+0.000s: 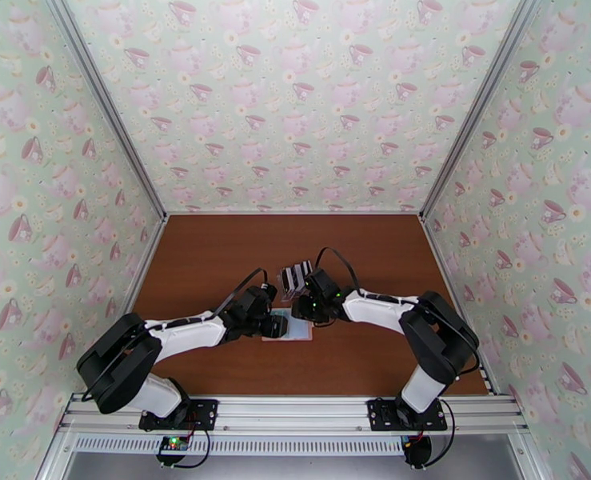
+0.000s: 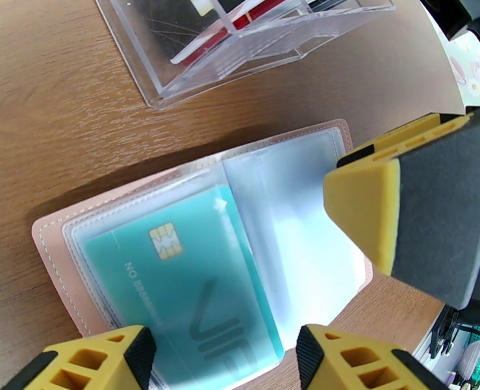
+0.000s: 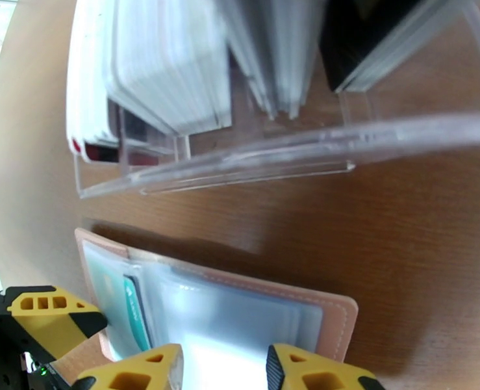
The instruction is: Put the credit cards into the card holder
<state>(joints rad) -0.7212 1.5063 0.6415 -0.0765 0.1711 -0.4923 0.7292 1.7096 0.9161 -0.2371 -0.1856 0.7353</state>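
A: From above, where does everything sit?

B: Mid-frame on the brown bench (image 1: 207, 258). The left claw (image 1: 273, 323) and right claw (image 1: 303, 309) meet there, close together over the card holder (image 1: 299, 334), which lies open and flat. Just above them in the frame stands a clear rack (image 1: 281, 280) with credit cards (image 1: 298, 274) upright in it. The claws are too small there to read.

A: And the left wrist camera?

B: The card holder (image 2: 51, 245) lies across the middle, with a pink border and clear pockets. A teal card (image 2: 175, 281) with a gold chip sits tucked in the left-hand pocket, lower left of the frame. The left claw (image 2: 220, 362) is spread, its yellow fingers (image 2: 110, 362) at the bottom edge on either side of that card, with nothing pinched between them. One of the right claw's fingers (image 2: 434, 209) looms at the right over the other page; I cannot tell if it touches. The rack (image 2: 175, 86) is along the top.

A: The right wrist camera?

B: The rack (image 3: 272, 164) crosses the upper half, with white credit cards (image 3: 175, 60) upper left and a black card (image 3: 369, 40) upper right. The card holder (image 3: 334, 320) lies below it, near but apart. The teal card (image 3: 134, 307) shows an edge at lower left. The right claw (image 3: 223, 375) has its fingers parted at the bottom edge over a clear page, and I see nothing gripped. One of the left claw's fingers (image 3: 41, 310) sits in the lower left corner.
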